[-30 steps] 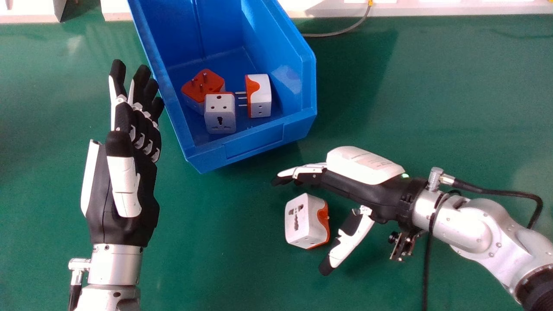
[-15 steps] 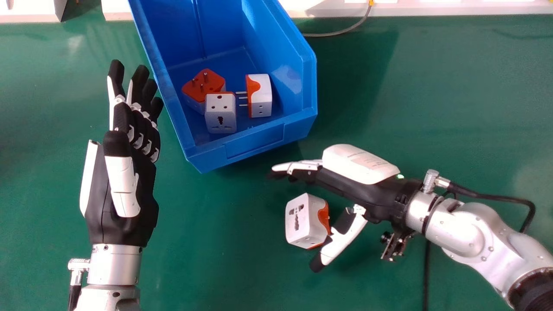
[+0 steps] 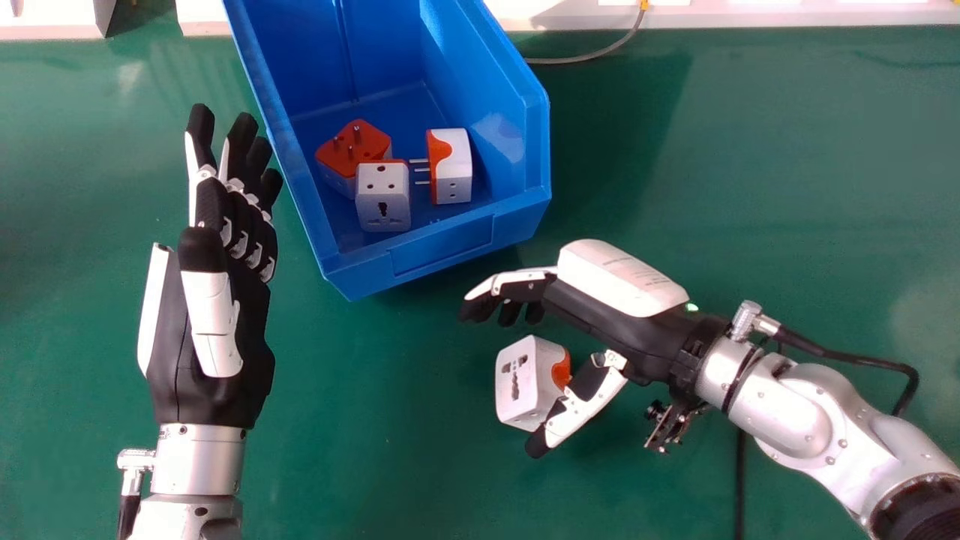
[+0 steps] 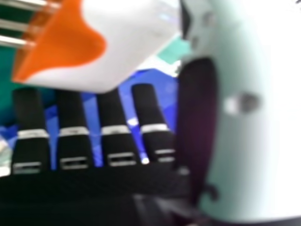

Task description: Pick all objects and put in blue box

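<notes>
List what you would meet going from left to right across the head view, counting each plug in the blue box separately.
Left hand → plug with its orange face up → white-faced plug → plug with its pins pointing left → plug outside the box → silver right forearm.

Box (image 3: 442,256): smooth, glossy plastic. Adapters (image 3: 528,382): smooth plastic, softly glossy, with shiny metal pins (image 4: 11,41). Bench (image 3: 360,450): smooth, faint sheen. Right forearm (image 3: 787,412): satiny metal.
</notes>
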You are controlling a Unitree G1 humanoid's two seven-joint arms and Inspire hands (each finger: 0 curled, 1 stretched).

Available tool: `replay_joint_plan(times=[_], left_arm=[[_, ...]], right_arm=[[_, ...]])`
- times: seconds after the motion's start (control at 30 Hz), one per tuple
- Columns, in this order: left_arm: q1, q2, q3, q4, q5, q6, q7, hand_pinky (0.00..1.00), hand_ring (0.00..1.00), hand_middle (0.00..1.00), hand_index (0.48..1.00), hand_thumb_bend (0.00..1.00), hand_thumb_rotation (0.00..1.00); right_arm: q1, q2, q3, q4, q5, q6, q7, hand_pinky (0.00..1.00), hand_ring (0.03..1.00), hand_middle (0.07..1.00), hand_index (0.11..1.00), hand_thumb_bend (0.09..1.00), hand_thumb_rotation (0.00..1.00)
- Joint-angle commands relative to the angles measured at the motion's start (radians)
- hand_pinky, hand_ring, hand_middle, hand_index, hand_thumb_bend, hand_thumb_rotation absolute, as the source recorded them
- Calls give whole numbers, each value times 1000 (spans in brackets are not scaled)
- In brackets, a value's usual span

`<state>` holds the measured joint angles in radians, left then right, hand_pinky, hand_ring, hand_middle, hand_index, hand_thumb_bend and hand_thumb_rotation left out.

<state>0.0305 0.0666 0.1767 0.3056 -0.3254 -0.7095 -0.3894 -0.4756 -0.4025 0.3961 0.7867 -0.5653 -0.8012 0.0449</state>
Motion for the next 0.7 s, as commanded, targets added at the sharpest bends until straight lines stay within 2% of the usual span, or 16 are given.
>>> replay_joint_plan(times=[0.0,0.07,0.13,0.2,0.33,0.67], left_arm=[[-13,6,4,-9,-8,-12,-9,1000,1000,1000,1000,889,1000],[-12,6,4,-10,-8,-11,-10,1000,1000,1000,1000,889,1000],[-12,6,5,-10,-9,-11,-12,1000,1000,1000,1000,889,1000],[-12,6,5,-10,-10,-10,-13,1000,1000,1000,1000,889,1000],[-14,6,5,-8,-11,-9,-14,1000,1000,1000,1000,890,1000],[-19,5,3,-4,-13,-8,-17,1000,1000,1000,1000,890,1000]], right_arm=[[-13,1,-9,1,6,-32,-25,486,541,605,605,818,92],[-17,0,-6,4,2,-37,-31,486,541,605,605,818,92],[-21,0,-4,11,-2,-42,-34,446,498,553,571,714,59],[-24,-2,-3,17,0,-47,-30,414,464,517,551,647,38],[-28,-3,-4,22,6,-60,-27,381,427,481,535,588,19],[-33,-8,-10,26,-2,-81,-41,323,363,444,526,546,6]])
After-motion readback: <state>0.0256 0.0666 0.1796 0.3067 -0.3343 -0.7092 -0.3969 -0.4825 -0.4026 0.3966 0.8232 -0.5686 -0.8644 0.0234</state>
